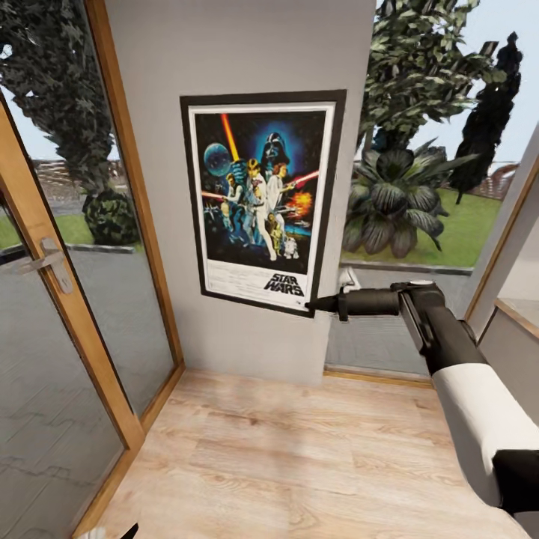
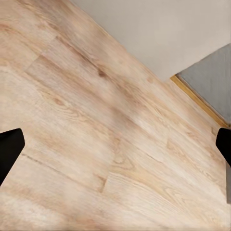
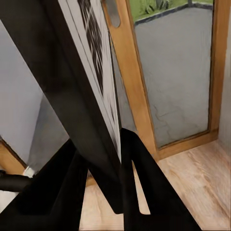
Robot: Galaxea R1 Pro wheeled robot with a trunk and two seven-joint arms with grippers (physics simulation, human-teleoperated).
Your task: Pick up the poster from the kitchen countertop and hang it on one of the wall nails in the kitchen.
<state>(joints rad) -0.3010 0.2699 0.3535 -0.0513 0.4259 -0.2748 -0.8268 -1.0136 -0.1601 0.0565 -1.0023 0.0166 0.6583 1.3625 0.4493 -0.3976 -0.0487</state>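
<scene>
Poster (image 1: pixel 262 202) was held in front of grey wall (image 1: pixel 239 45) between glazed door (image 1: pixel 52 299) and window (image 1: pixel 442 150), upright. Right gripper (image 1: pixel 313 304) reached in from right; fingers (image 3: pixel 144 178) pinched poster's lower right corner, frame edge (image 3: pixel 72 96) between them. Left gripper (image 2: pixel 115 144) hung over wood floor (image 2: pixel 96 120), fingertips (image 2: pixel 9 149) spread wide, nothing between.

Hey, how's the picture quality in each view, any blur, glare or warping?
Head view: even daylight, the poster legible, door frames lean from wide-angle warp. Left wrist view: the wood floor soft, no glare. Right wrist view: the right gripper dark, the poster's print smeared at this close, steep angle.
</scene>
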